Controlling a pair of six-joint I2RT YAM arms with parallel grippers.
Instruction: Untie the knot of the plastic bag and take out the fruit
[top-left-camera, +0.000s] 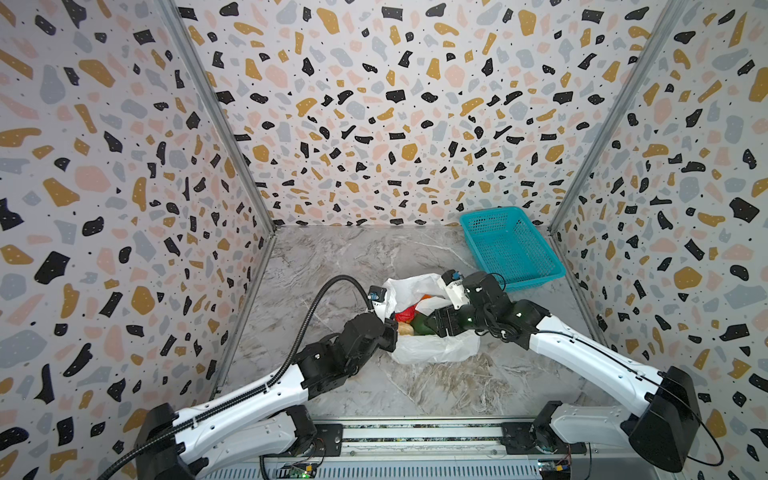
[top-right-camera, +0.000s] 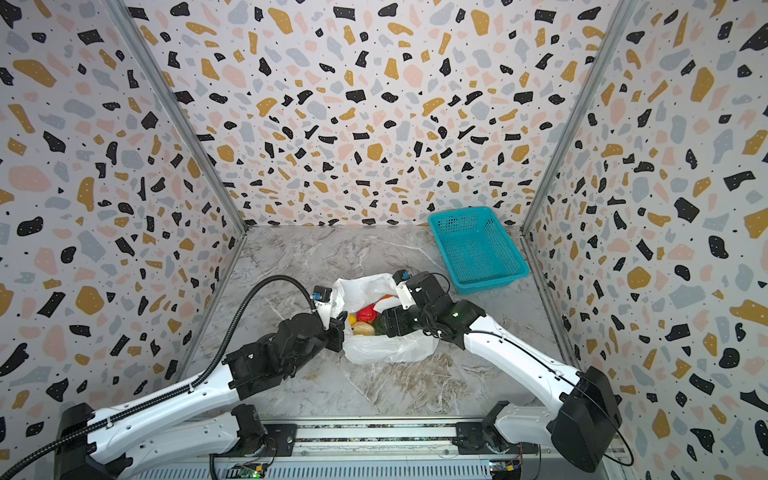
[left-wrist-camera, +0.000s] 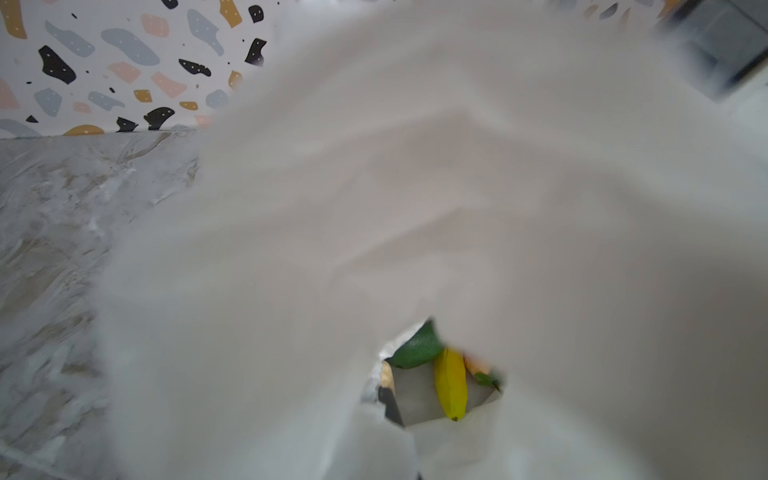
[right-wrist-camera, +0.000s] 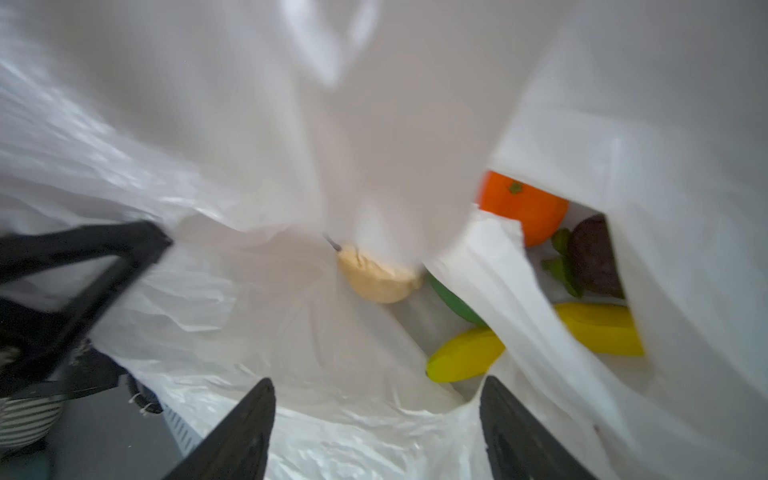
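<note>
Well, on the left we see the left gripper (top-left-camera: 392, 330) clenched at the left rim of the thin translucent white plastic bag (top-left-camera: 436, 351); the film rises right before its wrist camera and seems pinched between the jaws. The bag lies in the near middle of the grey marble-patterned tabletop (top-left-camera: 332, 257), and its mouth stands open upward in both top views. Inside we find the fruit (top-left-camera: 406, 322): in a top view a small yellow piece (top-right-camera: 352, 319) nearest to the left gripper, then a beige bumpy piece (top-right-camera: 363, 329), a red piece (top-right-camera: 365, 313) behind it, a dark green piece (top-right-camera: 380, 325) and a round orange (top-right-camera: 386, 297) toward the far side. From the right wrist view we count also a long yellow banana (right-wrist-camera: 465, 355), lying under a loose white handle strip (right-wrist-camera: 511, 282) of the bag, and a dark purple-brown piece (right-wrist-camera: 594, 262) near the orange. The right gripper (right-wrist-camera: 378, 415) reaches into the mouth from the right; its two black fingers (right-wrist-camera: 249, 436) stand well apart, released, with only bag film below them. More to the right and farther back, a teal plastic mesh basket (top-left-camera: 509, 249) stands close to the right wall, well apart from the bag.
</note>
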